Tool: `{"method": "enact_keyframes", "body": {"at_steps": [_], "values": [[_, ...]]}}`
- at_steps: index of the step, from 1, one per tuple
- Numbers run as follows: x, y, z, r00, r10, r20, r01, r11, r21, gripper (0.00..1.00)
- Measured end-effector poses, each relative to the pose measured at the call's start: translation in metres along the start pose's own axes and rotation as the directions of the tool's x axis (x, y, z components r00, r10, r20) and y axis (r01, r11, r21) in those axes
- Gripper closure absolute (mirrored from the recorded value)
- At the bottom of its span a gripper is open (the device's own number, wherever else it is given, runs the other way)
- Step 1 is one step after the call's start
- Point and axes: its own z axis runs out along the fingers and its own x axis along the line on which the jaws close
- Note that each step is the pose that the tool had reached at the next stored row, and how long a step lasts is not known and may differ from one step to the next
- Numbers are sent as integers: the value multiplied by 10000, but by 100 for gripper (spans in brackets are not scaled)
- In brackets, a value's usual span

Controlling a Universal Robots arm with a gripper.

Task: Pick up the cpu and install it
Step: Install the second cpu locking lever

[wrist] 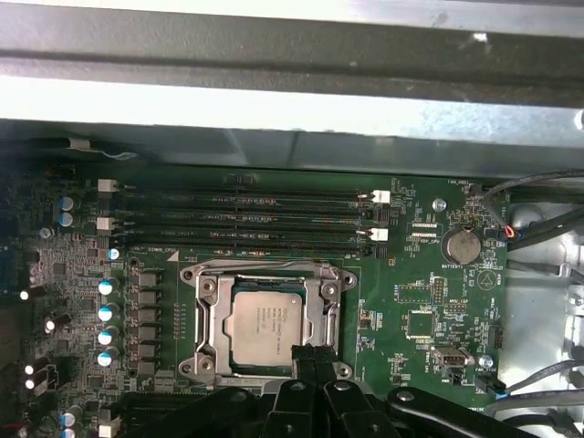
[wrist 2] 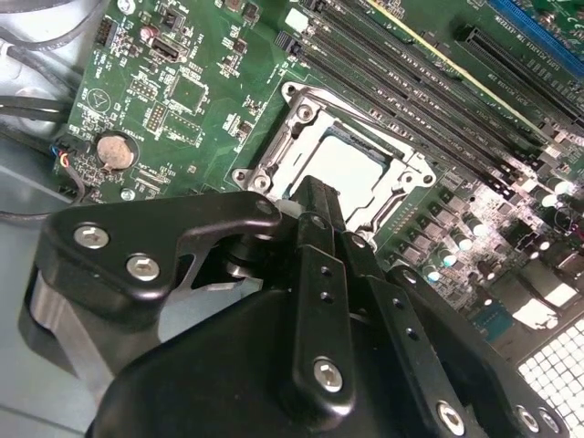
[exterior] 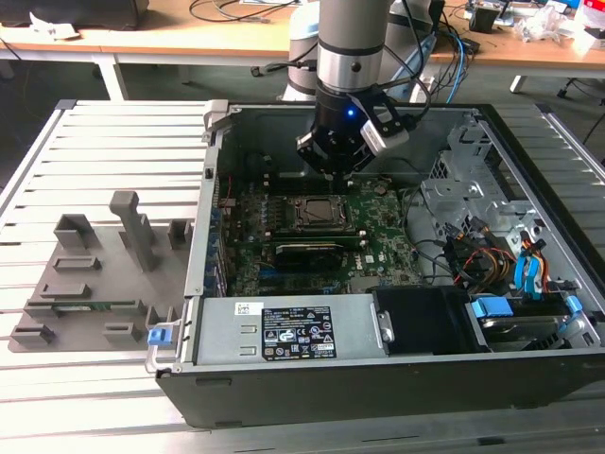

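A ribbed metal counter (exterior: 113, 142) carries an open computer case (exterior: 378, 378) lying on its side, with wooden desks and loose cables behind it. Inside the case the green motherboard (wrist: 411, 274) lies flat, and the cpu (wrist: 265, 330) sits in the socket (wrist: 205, 324) near the board's middle, its pale silver top facing up. It lies flat and level within the metal frame, its edges running parallel to the frame's sides; being square, it shows no long axis. In the second wrist view the cpu (wrist 2: 351, 169) shows as a bright square inside the frame (wrist 2: 274, 169).

The gripper (wrist: 310, 358) hangs just above the socket's edge, its dark fingers drawn close together at the rim of the chip; whether they touch it cannot be told. It grasps nothing. In the exterior view the gripper (exterior: 338, 163) hovers over the board beyond the socket (exterior: 310, 214).

Beside the socket run four black memory slots (wrist: 246, 219), and a round coin battery (wrist: 461, 245) sits farther along the board. The case also holds a power supply (exterior: 284, 331) along the near wall and drive bays with blue tabs (exterior: 492, 307) and bundled wires toward the exterior view's right. On the counter at the exterior view's left rests a grey plastic holder tray (exterior: 95, 274) with upright posts.
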Motion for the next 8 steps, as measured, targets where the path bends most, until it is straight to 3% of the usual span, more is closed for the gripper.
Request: {"method": "enact_keyframes", "body": {"at_steps": [8], "values": [[3,-147,12,10000,0,2,0,10000,-4,89]]}}
